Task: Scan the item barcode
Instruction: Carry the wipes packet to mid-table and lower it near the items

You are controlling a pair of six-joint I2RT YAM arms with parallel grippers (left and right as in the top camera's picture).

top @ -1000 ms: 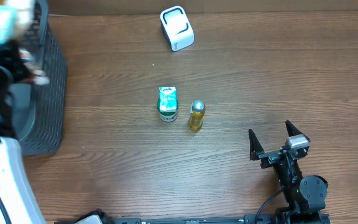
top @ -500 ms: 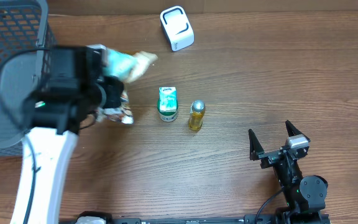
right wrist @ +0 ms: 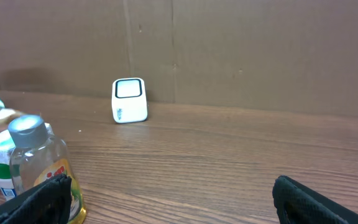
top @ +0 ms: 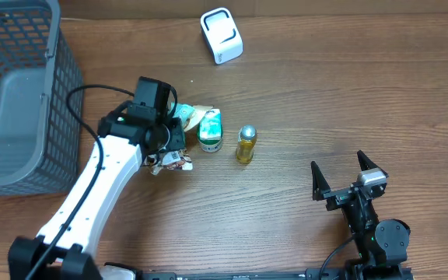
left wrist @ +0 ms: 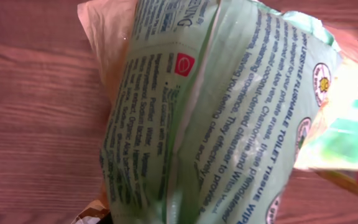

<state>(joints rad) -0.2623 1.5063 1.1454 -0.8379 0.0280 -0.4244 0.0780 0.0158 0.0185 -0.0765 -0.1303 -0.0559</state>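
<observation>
Wipes pack [left wrist: 216, 112]: clamped in my left gripper [top: 177, 124], held just beside the carton [top: 209, 129].
Printed side: faces my wrist camera; I see no barcode there, so it is probably turned away.
Scanner [top: 221, 35]: well apart, at the far edge; the pack needs carrying there.
Right gripper [top: 338, 167]: jaws wide, empty, parked out of the way.

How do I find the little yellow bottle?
Start at the middle of the wooden table, this side of the white scanner box. Two small things stand upright there. The bottle is the right-hand one: yellow liquid, silver cap, unlike the green-and-white carton.
</observation>
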